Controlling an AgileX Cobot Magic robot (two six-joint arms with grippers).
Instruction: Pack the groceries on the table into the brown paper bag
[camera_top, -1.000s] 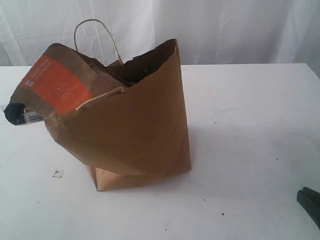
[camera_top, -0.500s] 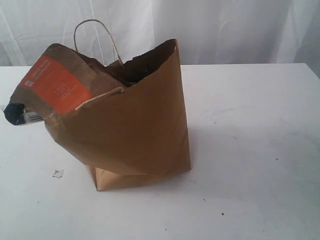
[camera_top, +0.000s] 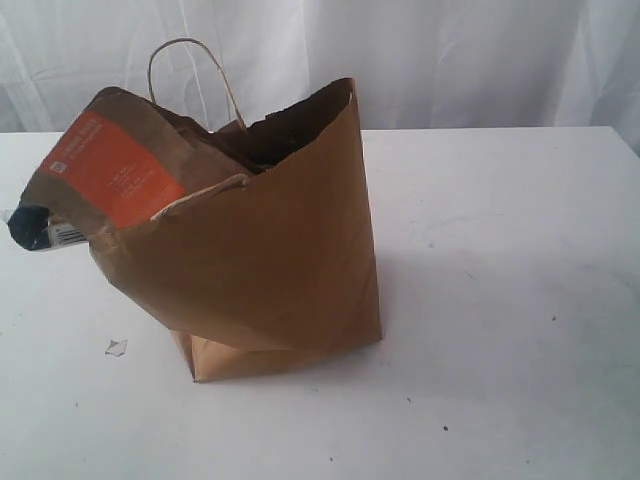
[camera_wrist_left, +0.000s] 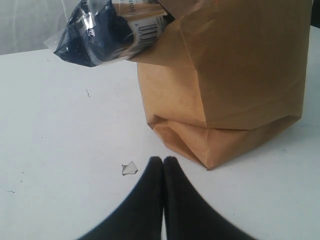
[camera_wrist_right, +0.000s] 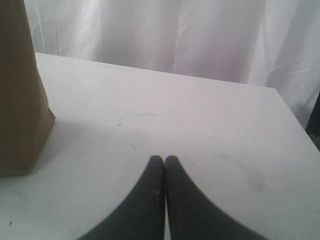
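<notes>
The brown paper bag (camera_top: 270, 260) stands leaning on the white table (camera_top: 500, 250); it also shows in the left wrist view (camera_wrist_left: 225, 75) and at the edge of the right wrist view (camera_wrist_right: 17, 100). A kraft pouch with an orange label (camera_top: 115, 170) sticks out of its mouth to the left. Under it pokes a dark blue plastic-wrapped packet end with a barcode (camera_wrist_left: 110, 30). Other groceries are hidden. My left gripper (camera_wrist_left: 163, 159) is shut and empty, held well above the table, back in front of the bag. Out over bare table, my right gripper (camera_wrist_right: 164, 158) is shut and empty. Neither shows in the exterior view.
A small torn scrap (camera_top: 116, 347) lies on the table left of the bag's base. A white curtain (camera_top: 450, 60) hangs behind the table. The table's right edge (camera_wrist_right: 295, 120) is near.
The right gripper's dark tip, seen at the lower right of the exterior view a second ago, has left that view. The bag and its contents have not moved.
</notes>
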